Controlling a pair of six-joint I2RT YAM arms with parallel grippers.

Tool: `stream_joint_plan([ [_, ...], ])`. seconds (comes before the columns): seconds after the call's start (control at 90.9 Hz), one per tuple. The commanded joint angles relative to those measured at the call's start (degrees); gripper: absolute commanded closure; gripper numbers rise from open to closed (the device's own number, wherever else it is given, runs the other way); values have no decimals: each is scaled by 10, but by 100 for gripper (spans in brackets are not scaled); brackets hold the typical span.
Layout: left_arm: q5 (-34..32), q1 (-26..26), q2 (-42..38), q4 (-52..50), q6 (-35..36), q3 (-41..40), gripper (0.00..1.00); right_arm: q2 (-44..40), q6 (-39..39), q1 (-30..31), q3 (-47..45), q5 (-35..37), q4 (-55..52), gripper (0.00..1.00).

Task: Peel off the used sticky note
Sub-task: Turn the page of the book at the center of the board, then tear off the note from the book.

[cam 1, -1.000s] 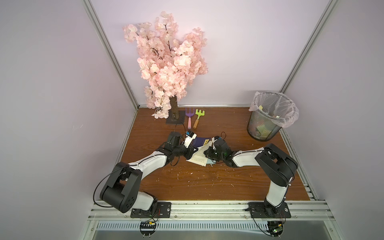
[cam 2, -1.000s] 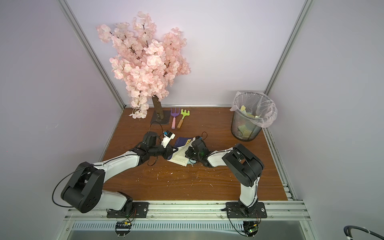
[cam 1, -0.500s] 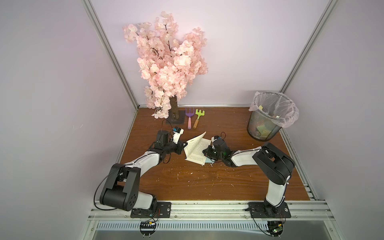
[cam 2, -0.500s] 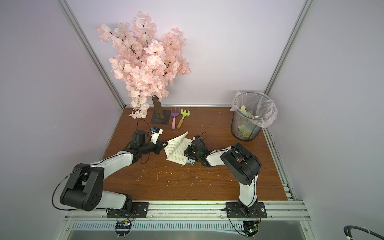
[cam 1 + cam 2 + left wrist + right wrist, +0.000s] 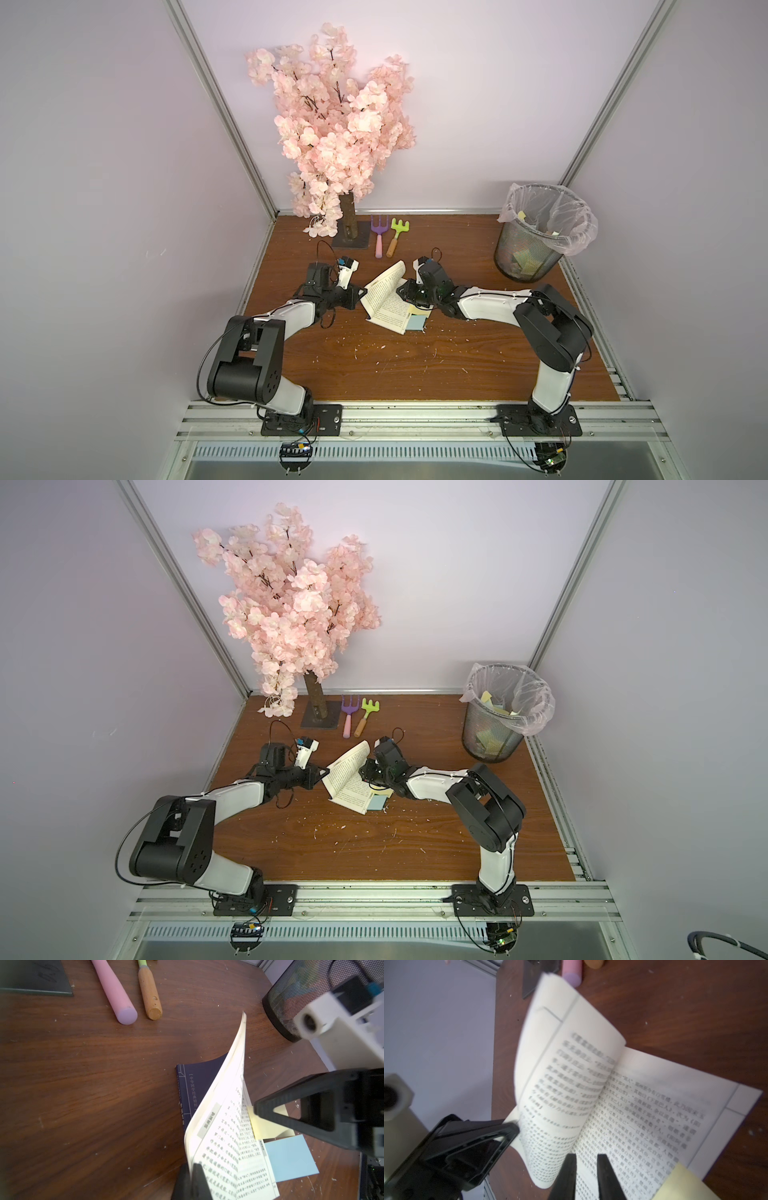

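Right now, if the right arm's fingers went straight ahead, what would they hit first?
Probably the open book: the right arm's fingers point low across its flat page toward the raised pages. Depth is unclear.

Print on book blurred, unreadable. Frame edge cuts yellow sticky note. Contents of bin, right of frame, too small to identify.

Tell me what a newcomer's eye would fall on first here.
The big pink blossom tree at the back of the table grabs attention first. Next comes the open book mid-table, its raised pages pinched by the left hand. A yellow sticky note and a blue sticky note stick out at its edge beside the right hand.
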Motion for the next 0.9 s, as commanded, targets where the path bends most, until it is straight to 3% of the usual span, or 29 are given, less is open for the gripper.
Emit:
stream_joint_plan([
  [0.0,6,15,9,-26,-8,7,99,-64,-46,-11,11,-13,-52,73],
  [0.198,10,19,8,-24,-11,4,99,-139,-45,-56,-96,-25,-54,58],
  [0.352,11,19,10,-25,-10,4,99,-175,-50,-71,-161,-33,-60,52],
  [0.539,13,19,10,-25,-10,5,99,-165,-43,-71,-203,-59,-28,50],
  [0.737,15,19,10,-25,-9,5,99,-105,-27,-65,-191,-91,26,51],
  [0.892,17,19,15,-28,-8,8,99,-54,35,-77,-207,-144,141,63],
])
